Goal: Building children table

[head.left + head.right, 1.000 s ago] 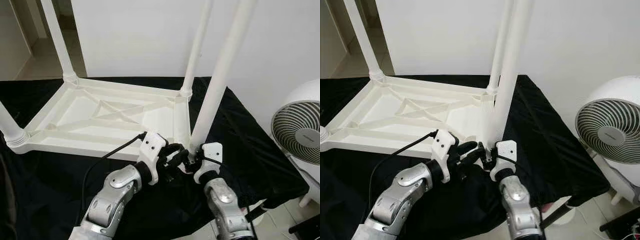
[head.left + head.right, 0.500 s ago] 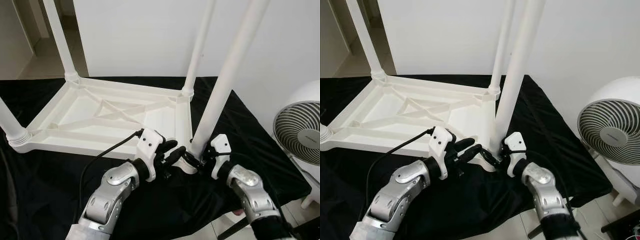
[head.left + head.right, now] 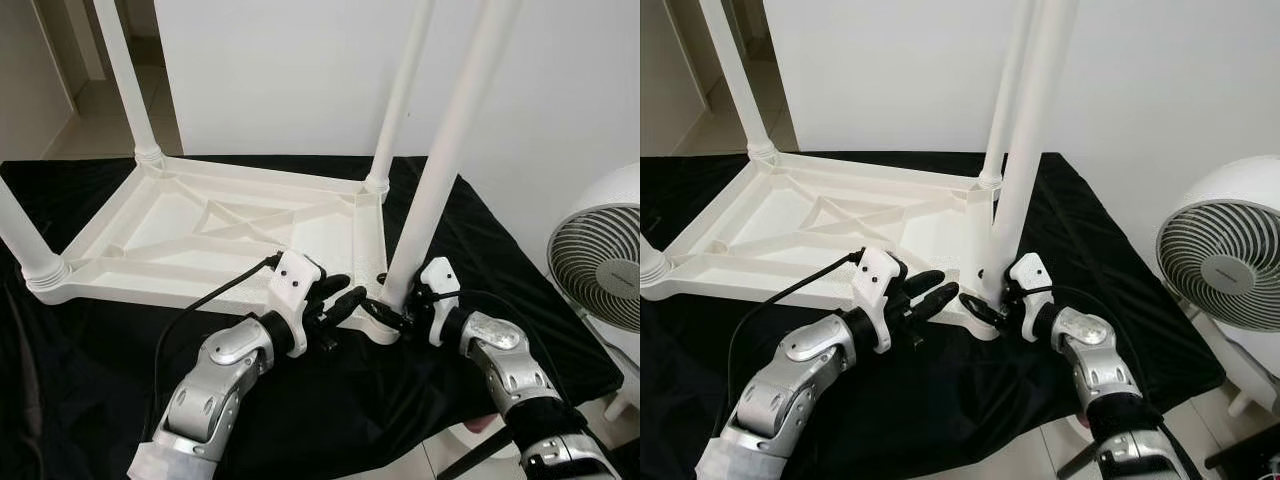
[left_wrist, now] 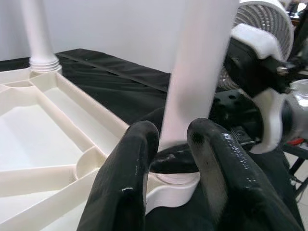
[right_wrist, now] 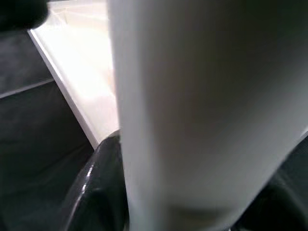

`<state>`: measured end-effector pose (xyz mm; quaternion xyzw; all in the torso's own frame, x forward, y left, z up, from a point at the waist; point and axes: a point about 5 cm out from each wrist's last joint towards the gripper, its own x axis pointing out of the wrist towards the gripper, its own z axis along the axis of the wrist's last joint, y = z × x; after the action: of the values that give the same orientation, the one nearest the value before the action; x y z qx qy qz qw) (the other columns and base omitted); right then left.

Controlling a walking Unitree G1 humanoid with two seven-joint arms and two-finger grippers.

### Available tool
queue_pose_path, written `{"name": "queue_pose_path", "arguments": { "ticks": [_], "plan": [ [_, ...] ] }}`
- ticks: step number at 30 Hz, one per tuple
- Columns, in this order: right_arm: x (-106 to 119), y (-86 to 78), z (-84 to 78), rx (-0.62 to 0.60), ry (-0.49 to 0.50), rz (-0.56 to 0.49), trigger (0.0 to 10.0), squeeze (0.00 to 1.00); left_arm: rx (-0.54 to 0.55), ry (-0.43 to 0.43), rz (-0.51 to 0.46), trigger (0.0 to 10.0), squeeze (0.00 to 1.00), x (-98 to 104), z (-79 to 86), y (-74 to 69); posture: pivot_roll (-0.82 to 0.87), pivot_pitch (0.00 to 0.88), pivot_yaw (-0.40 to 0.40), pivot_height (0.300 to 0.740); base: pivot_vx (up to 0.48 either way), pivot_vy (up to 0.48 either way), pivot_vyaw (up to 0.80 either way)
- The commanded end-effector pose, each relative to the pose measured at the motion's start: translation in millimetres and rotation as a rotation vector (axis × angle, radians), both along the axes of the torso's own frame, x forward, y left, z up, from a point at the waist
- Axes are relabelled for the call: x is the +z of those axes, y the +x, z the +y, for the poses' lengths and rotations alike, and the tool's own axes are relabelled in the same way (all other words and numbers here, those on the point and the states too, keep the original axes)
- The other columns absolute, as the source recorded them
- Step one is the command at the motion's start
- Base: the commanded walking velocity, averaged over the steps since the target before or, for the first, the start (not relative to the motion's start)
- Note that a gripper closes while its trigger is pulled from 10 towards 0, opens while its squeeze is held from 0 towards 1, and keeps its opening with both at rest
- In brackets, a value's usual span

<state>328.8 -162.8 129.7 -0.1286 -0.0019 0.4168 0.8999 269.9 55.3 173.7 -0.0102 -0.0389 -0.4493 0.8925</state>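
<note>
Left eye view: a white plastic children's table (image 3: 215,235) lies upside down on a black cloth (image 3: 300,420), three of its legs already standing up from their corners. The fourth leg (image 3: 445,165) is at the near right corner, its foot sitting in the corner socket (image 3: 375,322) and the pole leaning a little — so the step in hand looks like seating this last leg.

The right gripper (image 3: 408,308) is clamped around the very base of that leg; in the right wrist view the white tube sits tight between its black fingers (image 5: 94,190). The left gripper (image 3: 345,303) comes in from the other side, its fingers (image 4: 127,187) spread apart, both short of the socket and not gripping anything.

To my eye the next move calls for the leg to be brought upright and pressed or turned home, while the left gripper steadies the corner so the frame doesn't slide on the cloth. A white fan (image 3: 600,260) stands off to the right, well apart from the work.
</note>
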Motion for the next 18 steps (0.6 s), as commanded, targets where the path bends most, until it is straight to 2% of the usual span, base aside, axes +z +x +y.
{"name": "queue_pose_path", "arguments": {
  "ticks": [1, 6, 11, 15, 17, 18],
  "plan": [
    [-15.2, -1.3, -4.9, -0.025, -0.079, 0.051, 0.0, 0.00, 0.008, 0.000, 0.006, 10.0, 0.00, 0.9, -1.6, 0.7, 0.01, 0.022, -0.019, 0.740, 0.000, 0.000, 0.00],
    [-21.2, -2.2, -9.1, -0.044, -0.070, 0.079, 0.0, 0.00, 0.009, 0.000, 0.006, 10.0, 0.00, 0.9, -0.6, -0.3, 0.02, 0.023, -0.020, 0.740, 0.000, 0.000, 0.00],
    [-26.6, -4.3, -13.6, -0.123, -0.030, 0.083, 0.0, 0.00, 0.014, -0.003, 0.013, 10.0, 0.00, -0.1, -1.0, -1.4, 0.01, 0.032, -0.029, 0.740, 0.000, 0.000, 0.00],
    [-28.2, -8.8, -9.8, -0.181, 0.021, 0.079, 0.0, 0.00, 0.015, -0.007, 0.016, 10.0, 0.00, -0.5, -1.4, -2.3, 0.01, 0.037, -0.034, 0.740, 0.000, 0.000, 0.00],
    [-30.4, -11.6, -5.3, -0.272, 0.077, 0.075, 0.0, 0.00, 0.016, -0.009, 0.022, 10.0, 0.00, -1.5, -1.8, -3.8, 0.01, 0.042, -0.035, 0.740, 0.000, 0.000, 0.00],
    [-30.4, -11.6, -5.3, -0.272, 0.077, 0.075, 0.0, 0.00, 0.016, -0.009, 0.022, 10.0, 0.00, -1.5, -1.8, -3.8, 0.01, 0.042, -0.035, 0.740, 0.000, 0.000, 0.00]
  ]
}}
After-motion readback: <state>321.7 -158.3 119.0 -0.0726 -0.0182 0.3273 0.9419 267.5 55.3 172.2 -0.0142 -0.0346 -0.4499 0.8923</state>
